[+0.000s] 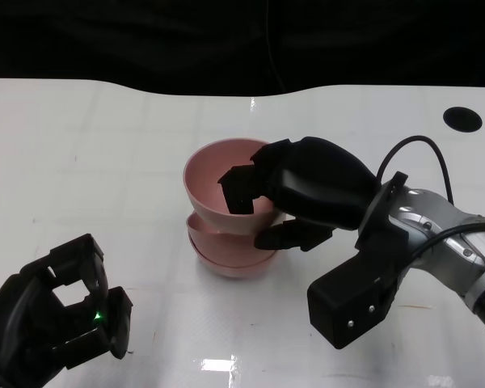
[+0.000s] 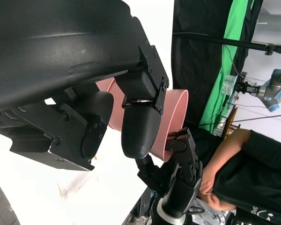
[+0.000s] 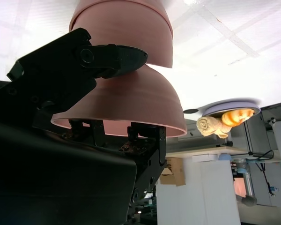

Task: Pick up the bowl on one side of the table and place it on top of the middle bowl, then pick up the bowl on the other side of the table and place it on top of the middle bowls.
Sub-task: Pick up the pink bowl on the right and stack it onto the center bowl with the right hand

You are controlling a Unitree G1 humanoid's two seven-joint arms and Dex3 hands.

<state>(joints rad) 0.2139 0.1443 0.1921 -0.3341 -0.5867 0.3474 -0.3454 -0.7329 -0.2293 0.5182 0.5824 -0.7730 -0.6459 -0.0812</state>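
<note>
Right hand (image 1: 287,202) pinching rim of top bowl (image 1: 218,184), fingers inside, thumb outside, seating it on stack (image 1: 230,255) mid-bench (image 1: 105,145). Probably final placement. Left hand (image 1: 56,315) idle, empty, fingers loosely curled apart, near edge.

Looking like a robotics lab or filming studio: green screen (image 2: 225,61) and black curtains (image 2: 196,56) hanging behind the white worktop (image 1: 105,145), another robot arm (image 2: 271,91) sitting nearby.

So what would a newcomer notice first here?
The pink bowl stack mid-table, with the right hand gripping the top bowl by its rim, fingers inside and outside. The left hand hangs empty near the table's front left.
</note>
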